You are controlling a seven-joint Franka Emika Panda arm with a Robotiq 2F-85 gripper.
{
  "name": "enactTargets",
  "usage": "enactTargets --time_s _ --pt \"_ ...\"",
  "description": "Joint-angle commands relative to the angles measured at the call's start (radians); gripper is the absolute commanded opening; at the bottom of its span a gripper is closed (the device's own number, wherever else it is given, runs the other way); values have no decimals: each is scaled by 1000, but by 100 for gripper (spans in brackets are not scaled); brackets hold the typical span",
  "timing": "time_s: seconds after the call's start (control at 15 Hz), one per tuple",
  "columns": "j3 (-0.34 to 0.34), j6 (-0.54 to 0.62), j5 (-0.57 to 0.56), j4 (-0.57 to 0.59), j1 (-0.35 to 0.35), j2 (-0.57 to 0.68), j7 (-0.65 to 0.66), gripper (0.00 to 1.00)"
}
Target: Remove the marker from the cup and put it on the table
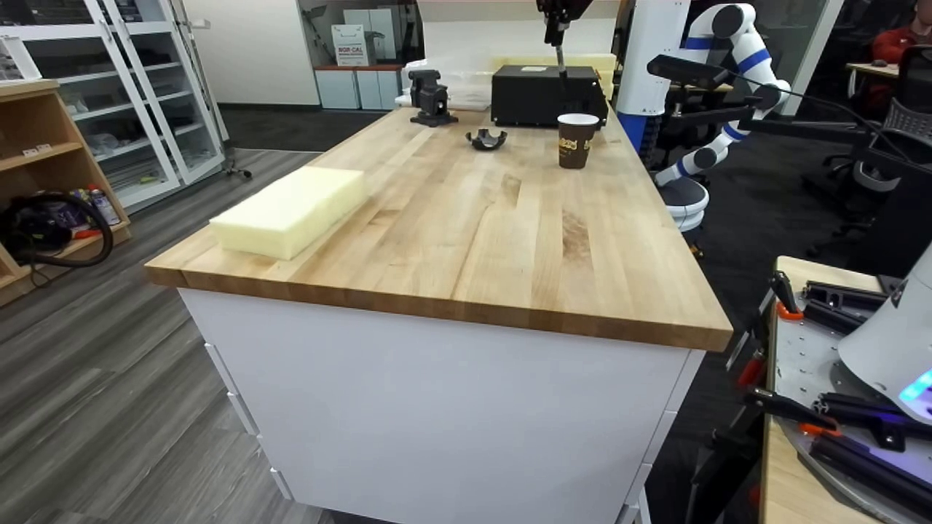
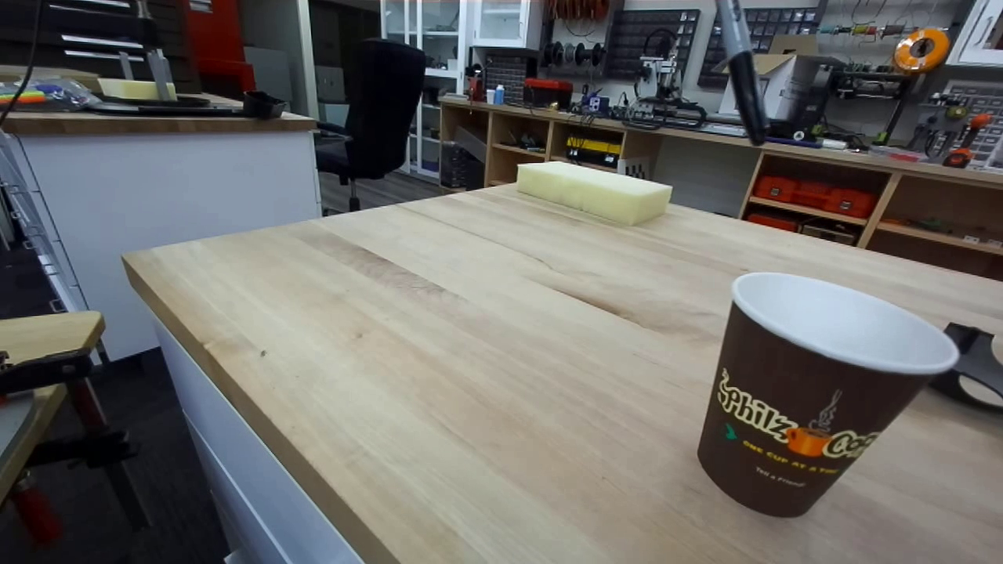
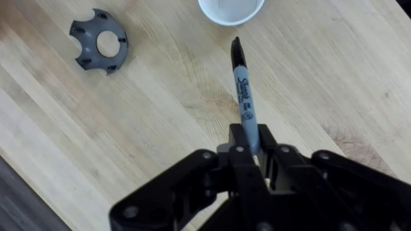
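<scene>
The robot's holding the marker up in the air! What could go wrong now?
The marker could slip, because the jaws pinch it only near its grey end. It hangs black end down, so it might topple and roll when let go. The cup stands upright on the table, so a low swing might knock it over.

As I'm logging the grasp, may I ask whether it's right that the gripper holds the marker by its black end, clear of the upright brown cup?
Not quite: the wrist view shows the gripper holding the marker by its grey end, with the black end free. The marker is indeed clear of the upright brown cup.
</scene>
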Motion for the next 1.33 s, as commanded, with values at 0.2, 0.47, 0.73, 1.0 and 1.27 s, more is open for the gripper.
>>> enactTargets --time_s 0.2,0.47,0.73,1.0,1.27 --pt "52 33 16 -63 67 31 7 3" --pt "102 26 20 -44 108 100 14 4" --pt "153 18 0 -29 152 156 20 4" --pt "196 7 -23 -14 195 194 19 4" --pt "223 3 -40 -2 224 215 18 4"
